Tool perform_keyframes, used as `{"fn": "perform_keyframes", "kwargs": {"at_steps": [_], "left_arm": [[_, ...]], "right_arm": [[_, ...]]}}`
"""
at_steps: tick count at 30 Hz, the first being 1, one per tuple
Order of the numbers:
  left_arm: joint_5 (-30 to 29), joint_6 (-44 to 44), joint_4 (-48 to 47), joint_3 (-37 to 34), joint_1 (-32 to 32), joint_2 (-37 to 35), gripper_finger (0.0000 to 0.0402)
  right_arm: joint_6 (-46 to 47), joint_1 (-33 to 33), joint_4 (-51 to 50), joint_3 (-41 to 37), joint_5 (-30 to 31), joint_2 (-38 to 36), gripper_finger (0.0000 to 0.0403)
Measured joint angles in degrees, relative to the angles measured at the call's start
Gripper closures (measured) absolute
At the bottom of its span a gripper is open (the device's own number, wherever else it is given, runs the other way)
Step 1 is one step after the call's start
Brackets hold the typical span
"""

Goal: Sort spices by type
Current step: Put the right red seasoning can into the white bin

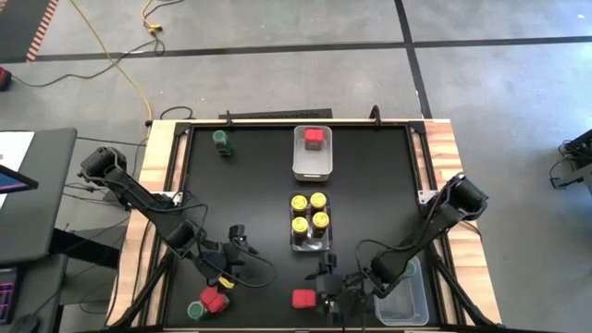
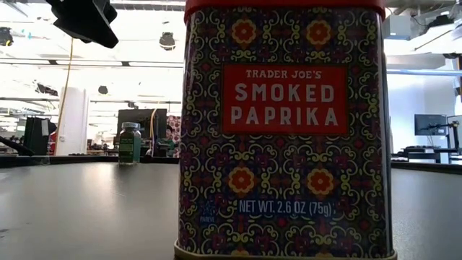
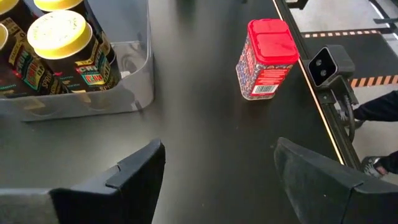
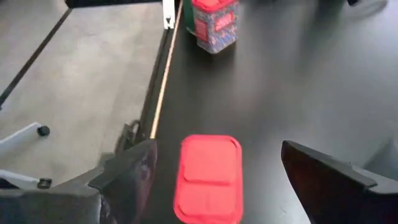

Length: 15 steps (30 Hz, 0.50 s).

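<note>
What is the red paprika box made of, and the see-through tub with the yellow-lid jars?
The paprika box looks like printed metal tin: crisp straight sides and a rolled bottom rim, though that is a guess. Its red lid looks like matte plastic. The tub seems clear, slightly frosted plastic, since the jars show through its wall.

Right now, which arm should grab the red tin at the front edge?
Right. Its open gripper hovers over that red tin, fingers on either side. The left gripper is open too, but farther off, by another red tin.
</note>
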Motion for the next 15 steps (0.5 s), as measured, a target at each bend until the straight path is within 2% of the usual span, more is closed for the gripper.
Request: {"fn": "perform_keyframes", "kwargs": {"at_steps": [7,15], "left_arm": [[0.24,0.07,-0.62,0.02,0.0,0.0,0.0111],[0.31,0.07,-1.63,0.07,0.0,0.0,0.0111]], "right_arm": [[0.76,-0.37,-4.02,6.29,-0.27,3.66,0.003],[6.62,-0.72,-5.15,7.45,-0.46,5.56,0.003]]}}
